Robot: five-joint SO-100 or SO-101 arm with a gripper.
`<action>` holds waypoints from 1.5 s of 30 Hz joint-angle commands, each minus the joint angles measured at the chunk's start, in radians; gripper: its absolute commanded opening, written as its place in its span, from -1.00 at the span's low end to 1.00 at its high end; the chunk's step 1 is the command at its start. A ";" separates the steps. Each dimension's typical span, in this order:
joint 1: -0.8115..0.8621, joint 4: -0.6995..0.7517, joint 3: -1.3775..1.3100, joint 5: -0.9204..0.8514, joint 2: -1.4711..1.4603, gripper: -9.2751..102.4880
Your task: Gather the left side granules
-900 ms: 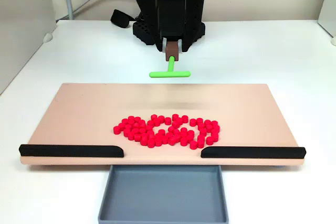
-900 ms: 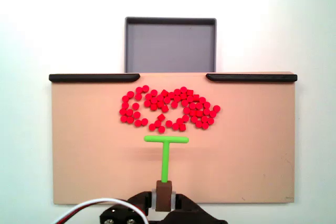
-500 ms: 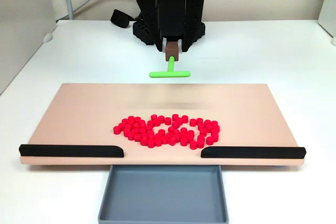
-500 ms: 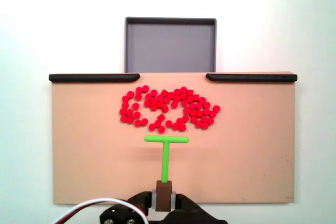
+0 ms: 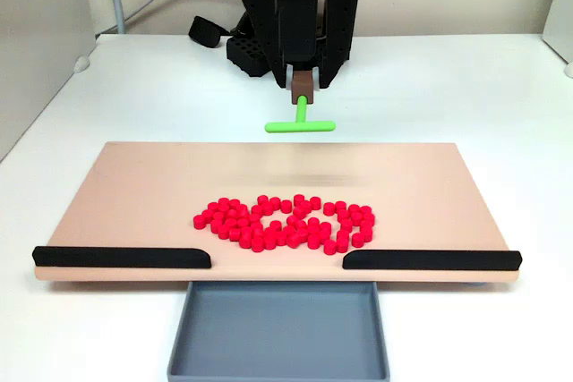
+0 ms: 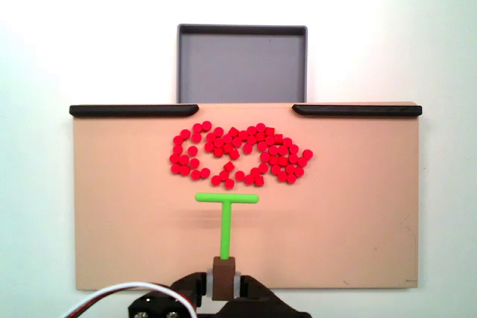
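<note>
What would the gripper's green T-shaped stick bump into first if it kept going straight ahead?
Most likely the cluster of tiny red cylindrical beads, just ahead of the green T-shaped pusher held in the gripper. Its height above the board is unclear.

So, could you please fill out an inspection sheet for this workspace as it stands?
Surface: white table carrying a tan board with two black strips along one edge.
Job's things: red granules clustered mid-board, short of the gap between the strips; green T-shaped pusher just behind them, not touching.
Clutter: empty grey tray beyond the gap.
Grippers: gripper carries the pusher's brown block; the jaws are nearly shut, clamped on it.
Cables: grey cable at the back; white and red wires by the arm.
Surroundings: pale wall, black object at the back left.
</note>
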 commanded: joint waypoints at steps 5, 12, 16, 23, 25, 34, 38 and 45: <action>-0.026 -0.002 -0.018 0.011 0.015 -0.84; -0.037 -0.002 -0.017 0.015 0.012 -0.84; -0.031 -0.002 -0.017 -0.002 0.012 -0.84; -0.008 -0.002 -0.017 -0.026 0.009 -0.84; -0.002 -0.002 -0.015 -0.026 0.008 -0.84; 0.029 0.015 -0.015 -0.006 0.026 -0.84; 0.026 0.015 -0.015 0.028 0.051 -0.84; -0.034 0.015 -0.015 0.097 0.046 -0.84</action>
